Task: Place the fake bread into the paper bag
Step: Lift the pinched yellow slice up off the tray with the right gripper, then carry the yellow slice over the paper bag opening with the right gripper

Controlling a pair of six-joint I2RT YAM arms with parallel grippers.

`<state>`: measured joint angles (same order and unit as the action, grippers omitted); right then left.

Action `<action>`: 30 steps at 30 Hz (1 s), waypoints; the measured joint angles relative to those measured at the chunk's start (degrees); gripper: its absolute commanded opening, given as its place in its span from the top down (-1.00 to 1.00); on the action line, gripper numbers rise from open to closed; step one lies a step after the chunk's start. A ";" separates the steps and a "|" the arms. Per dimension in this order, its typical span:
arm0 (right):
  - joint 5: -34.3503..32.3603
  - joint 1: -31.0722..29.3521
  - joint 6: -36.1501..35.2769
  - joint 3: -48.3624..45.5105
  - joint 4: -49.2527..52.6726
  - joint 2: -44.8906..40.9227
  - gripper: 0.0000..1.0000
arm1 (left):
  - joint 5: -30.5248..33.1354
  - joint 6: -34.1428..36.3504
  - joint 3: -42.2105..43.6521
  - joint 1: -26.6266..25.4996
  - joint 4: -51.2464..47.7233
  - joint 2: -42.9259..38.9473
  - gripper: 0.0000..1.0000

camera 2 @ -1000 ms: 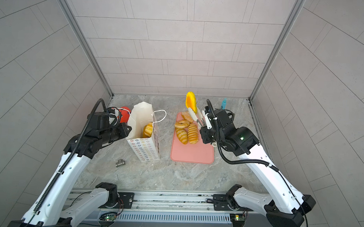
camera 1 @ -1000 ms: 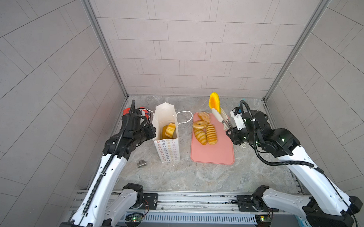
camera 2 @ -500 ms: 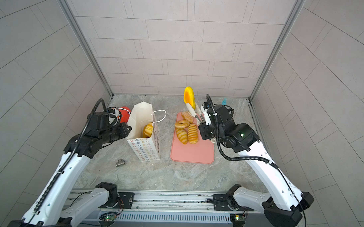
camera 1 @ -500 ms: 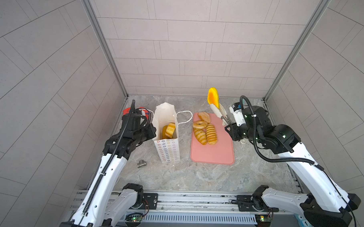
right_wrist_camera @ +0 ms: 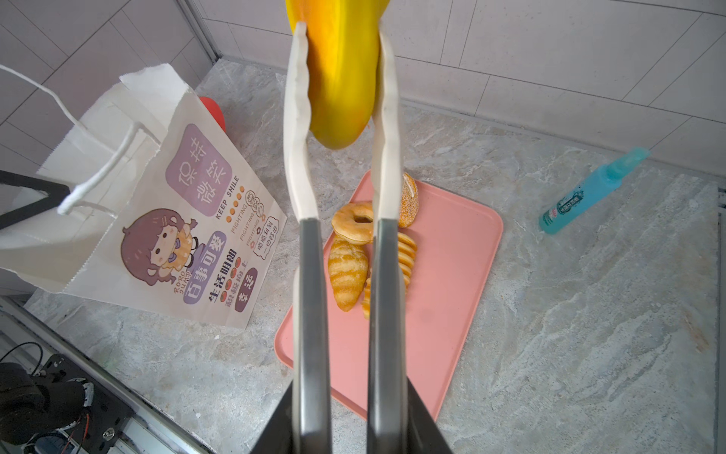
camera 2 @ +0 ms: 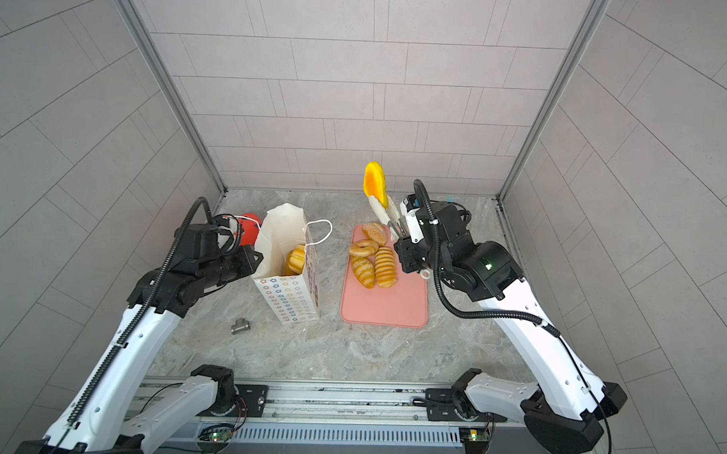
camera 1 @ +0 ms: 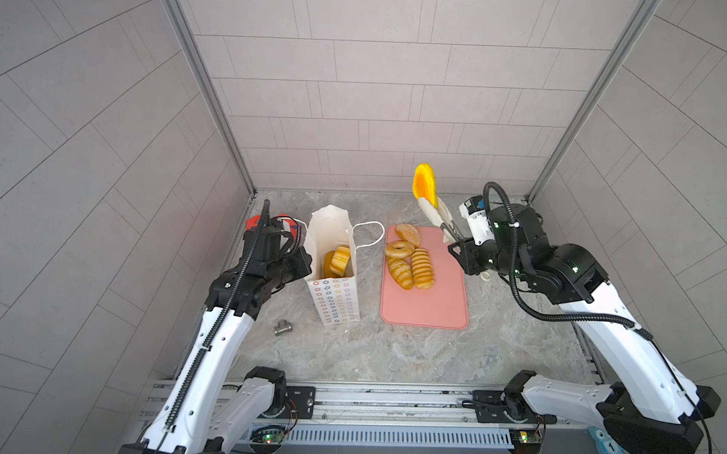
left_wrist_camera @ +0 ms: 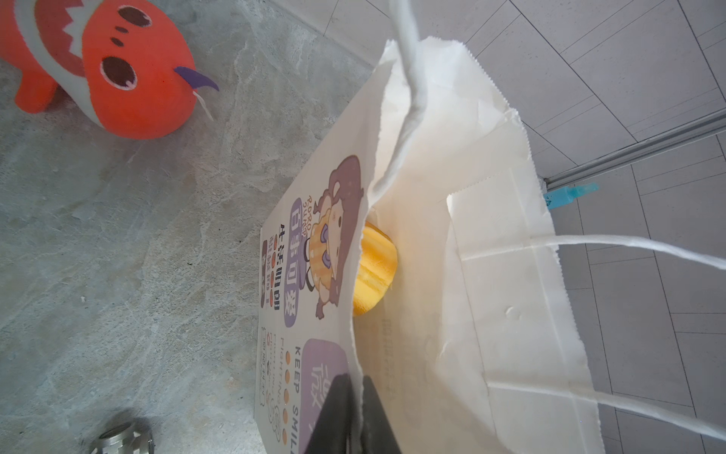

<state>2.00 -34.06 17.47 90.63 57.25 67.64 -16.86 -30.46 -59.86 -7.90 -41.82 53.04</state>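
Left claw [left_wrist_camera: 355,393] is clamped on the left rim of the paper bag [camera 1: 334,302], with one finger outside the printed face and one inside the mouth. Beyond that claw, toward the back left corner, a red plush fish [left_wrist_camera: 118,74] lies on the tabletop [camera 1: 390,353]. A small metal fitting [camera 1: 282,327] sits near the bag's front left corner, apart from it.

The bag stands upright with its mouth open. Both top views show a ridged yellow roll [camera 1: 340,258] inside it, and the left wrist view shows it just behind the rim.

Just beside the bag on the right, a pink tray [camera 1: 429,309] lies flat. At the tray's far end a sesame bun [camera 1: 408,233] and a ring donut [camera 1: 399,249] lie close together. Nearer, a short ridged loaf [camera 1: 401,273] and a long ridged loaf [camera 1: 422,268] lie side by side, touching.

Right claw [right_wrist_camera: 349,393] is closed on the metal handles of a pair of tongs [right_wrist_camera: 312,295]. The tongs' white tips pinch an orange-yellow bun [camera 1: 424,182], lifted clear of the tray near its far right corner. Farther right, a blue spray bottle [right_wrist_camera: 581,196] stands upright near the back wall.
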 measured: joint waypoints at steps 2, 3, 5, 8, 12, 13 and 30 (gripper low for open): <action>0.48 0.00 -0.13 0.66 0.00 0.20 0.31 | 0.00 0.00 0.00 0.00 0.00 0.00 0.75; 0.68 0.00 -0.17 1.01 0.00 0.28 0.31 | 0.00 0.00 0.00 0.00 0.00 0.00 0.75; 1.16 0.00 -0.28 1.79 0.00 0.44 0.31 | 0.00 -0.02 0.00 0.00 0.00 0.00 0.75; 1.92 0.00 -0.37 2.95 -0.07 0.72 0.32 | 0.00 -0.04 0.00 0.00 0.00 0.00 0.75; 3.32 -0.02 -0.35 3.65 -0.39 0.92 0.31 | 0.00 -0.04 0.00 0.00 0.00 0.00 0.75; 3.80 -0.02 -0.33 3.69 -0.48 1.01 0.31 | 0.02 -0.04 0.00 0.00 0.00 0.00 0.75; 6.82 -4.90 0.15 6.56 -2.62 4.09 0.31 | 0.02 -0.22 0.00 0.00 0.00 0.07 0.75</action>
<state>8.82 -38.96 17.63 97.19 54.63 71.72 -16.84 -30.68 -59.86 -7.90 -41.82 53.10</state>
